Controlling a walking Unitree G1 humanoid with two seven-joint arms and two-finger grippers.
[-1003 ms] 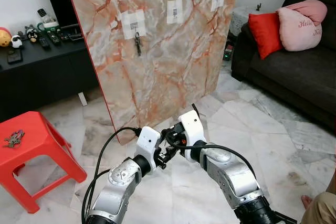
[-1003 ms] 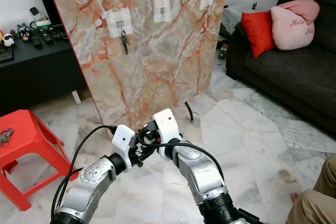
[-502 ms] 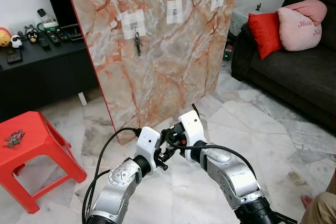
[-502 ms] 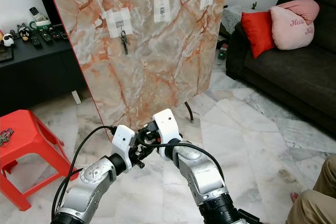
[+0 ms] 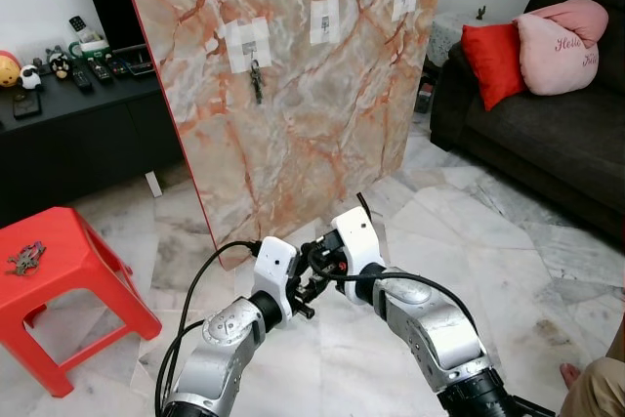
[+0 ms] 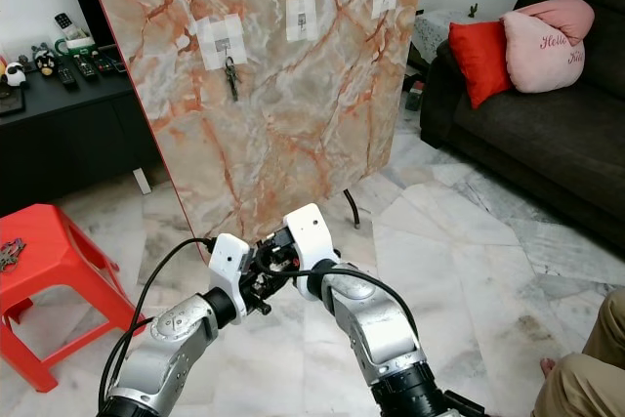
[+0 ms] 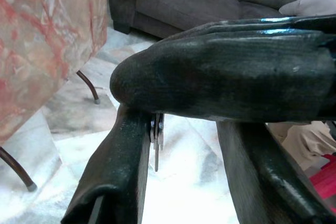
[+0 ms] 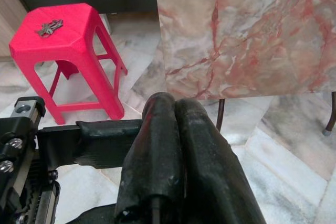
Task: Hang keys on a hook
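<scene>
Both grippers are held together low in front of the marble board [image 5: 293, 95]. The right gripper [image 8: 176, 145] is pressed closed, lying across the tips of the spread fingers of the left gripper [image 7: 178, 129]. One set of keys [image 5: 256, 80] is hung on a hook [image 5: 250, 47] on the board, well above; another bunch [image 5: 24, 258] is left on the red stool [image 5: 68, 280], well apart.

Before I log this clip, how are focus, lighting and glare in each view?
Left eye view: even daylight, sharp, soft sheen on the orange-veined marble board. Left wrist view: the black end effector fingers loom close and soft, with a glare streak along the top edge. Right wrist view: the red plastic stool is crisp, the near black fingers slightly blurred.
</scene>
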